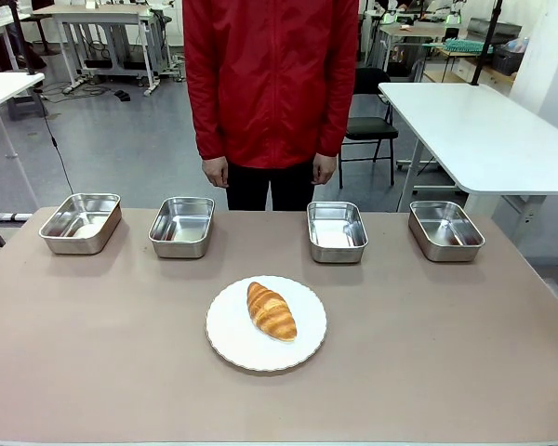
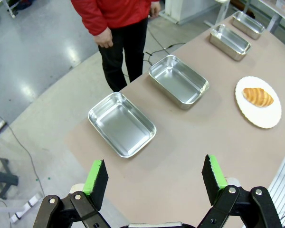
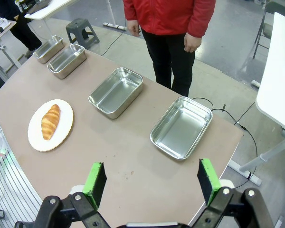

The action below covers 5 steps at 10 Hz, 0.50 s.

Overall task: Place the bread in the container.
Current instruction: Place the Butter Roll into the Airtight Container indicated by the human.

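Starting: bread (image 1: 272, 311) on plate (image 1: 231, 351), untouched. Left end effector (image 2: 154, 166) wide, empty; right end effector (image 3: 152, 172) same. Next I must reach bread, pinch softly.

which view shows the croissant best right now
The front view: the bread lies close and central on the white plate, its ridged crust plain. Both wrist views show it smaller and farther off, on the same plate, near a picture edge.

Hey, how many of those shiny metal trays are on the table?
4 shallow rectangular stainless-steel trays in a row along the far side: far-left tray, left-centre tray, right-centre tray, far-right tray. None seems hidden.
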Each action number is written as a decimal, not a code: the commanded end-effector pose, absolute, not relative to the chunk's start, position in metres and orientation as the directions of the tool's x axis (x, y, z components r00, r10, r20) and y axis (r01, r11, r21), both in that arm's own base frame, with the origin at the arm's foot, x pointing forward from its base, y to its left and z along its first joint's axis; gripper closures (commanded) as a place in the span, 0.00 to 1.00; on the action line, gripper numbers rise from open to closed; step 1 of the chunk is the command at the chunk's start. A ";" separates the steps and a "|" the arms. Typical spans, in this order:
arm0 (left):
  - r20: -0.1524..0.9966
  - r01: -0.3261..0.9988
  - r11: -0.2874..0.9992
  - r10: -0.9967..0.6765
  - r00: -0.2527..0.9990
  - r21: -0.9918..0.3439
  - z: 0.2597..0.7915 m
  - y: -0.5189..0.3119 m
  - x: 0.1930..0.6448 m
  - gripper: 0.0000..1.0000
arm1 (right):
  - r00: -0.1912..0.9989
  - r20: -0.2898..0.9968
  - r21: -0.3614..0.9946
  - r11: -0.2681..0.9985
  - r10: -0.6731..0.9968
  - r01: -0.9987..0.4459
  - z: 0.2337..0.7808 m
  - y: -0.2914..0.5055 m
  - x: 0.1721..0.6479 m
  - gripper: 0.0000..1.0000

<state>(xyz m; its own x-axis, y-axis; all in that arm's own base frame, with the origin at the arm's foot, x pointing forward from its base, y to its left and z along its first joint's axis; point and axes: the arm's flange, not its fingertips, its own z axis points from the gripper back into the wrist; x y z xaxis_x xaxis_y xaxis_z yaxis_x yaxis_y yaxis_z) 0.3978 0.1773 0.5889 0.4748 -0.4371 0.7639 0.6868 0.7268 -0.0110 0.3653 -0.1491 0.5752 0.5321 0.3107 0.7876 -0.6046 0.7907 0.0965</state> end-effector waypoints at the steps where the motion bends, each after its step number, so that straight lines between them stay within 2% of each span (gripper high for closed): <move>1: 0.763 0.692 0.722 -0.443 0.471 -0.007 0.590 0.177 0.397 0.00 | 0.515 0.801 0.095 0.784 0.305 -0.613 0.576 -0.149 0.367 0.00; 5: 0.763 0.692 0.722 -0.443 0.471 -0.007 0.590 0.177 0.397 0.00 | 0.515 0.801 0.095 0.784 0.305 -0.613 0.576 -0.149 0.367 0.00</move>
<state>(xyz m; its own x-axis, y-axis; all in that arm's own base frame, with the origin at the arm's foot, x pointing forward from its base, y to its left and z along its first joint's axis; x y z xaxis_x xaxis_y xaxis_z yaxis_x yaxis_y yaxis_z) 0.3978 0.1773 0.5889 0.4748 -0.4371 0.7639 0.6868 0.7268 -0.0110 0.3653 -0.1491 0.5752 0.5321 0.3107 0.7876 -0.6046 0.7907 0.0965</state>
